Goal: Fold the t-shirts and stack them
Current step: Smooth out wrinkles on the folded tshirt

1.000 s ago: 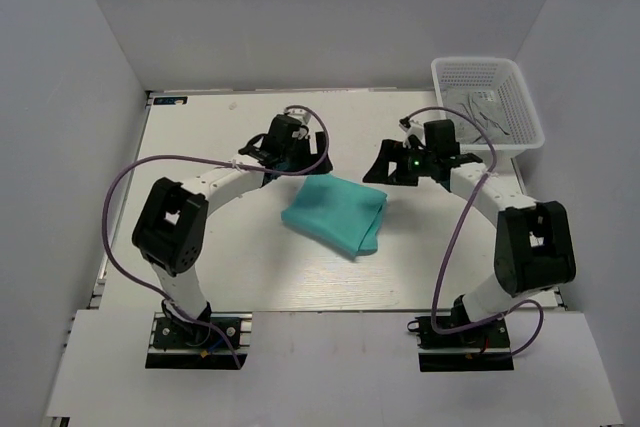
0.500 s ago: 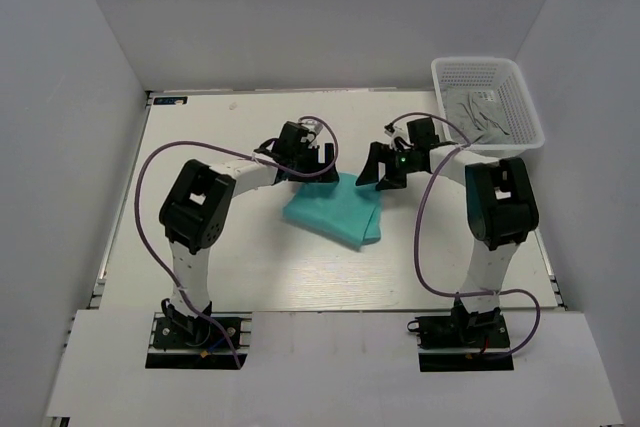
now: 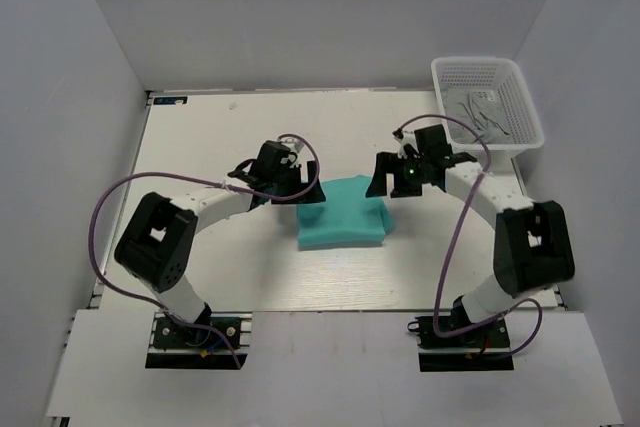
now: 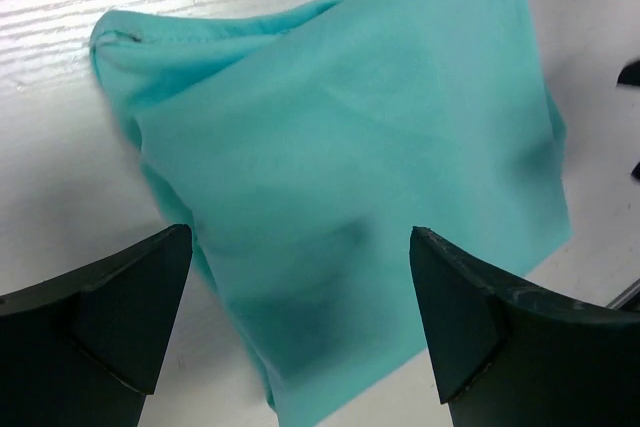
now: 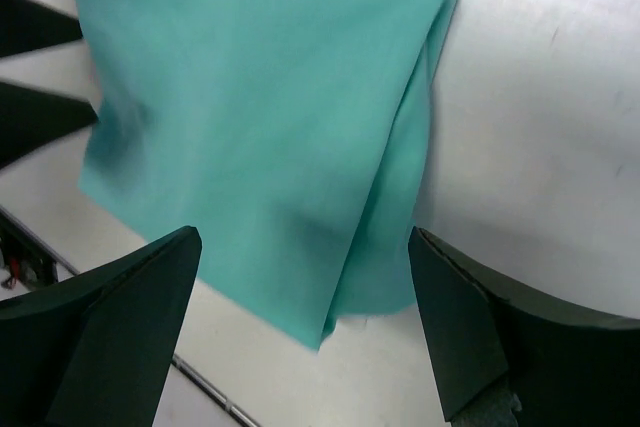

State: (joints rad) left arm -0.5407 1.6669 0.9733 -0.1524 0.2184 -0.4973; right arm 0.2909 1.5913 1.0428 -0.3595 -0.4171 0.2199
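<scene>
A folded teal-green t-shirt [image 3: 343,213] lies flat on the white table, a neat rectangle near the middle. My left gripper [image 3: 305,193] hovers at its far left corner, open and empty. My right gripper [image 3: 384,184] hovers at its far right corner, open and empty. In the left wrist view the t-shirt [image 4: 350,167] fills the space between and beyond the two dark fingers [image 4: 110,317]. In the right wrist view the t-shirt [image 5: 250,127] shows a folded edge down its right side, with the left gripper's fingertips [image 5: 40,67] at the left edge.
A white mesh basket [image 3: 486,103] stands at the table's far right corner with some grey cloth inside. Purple cables loop from both arms. The grey enclosure walls surround the table [image 3: 200,137].
The t-shirt has turned from a slanted lie to square with the table. Both grippers have shifted slightly toward me along its far corners.
</scene>
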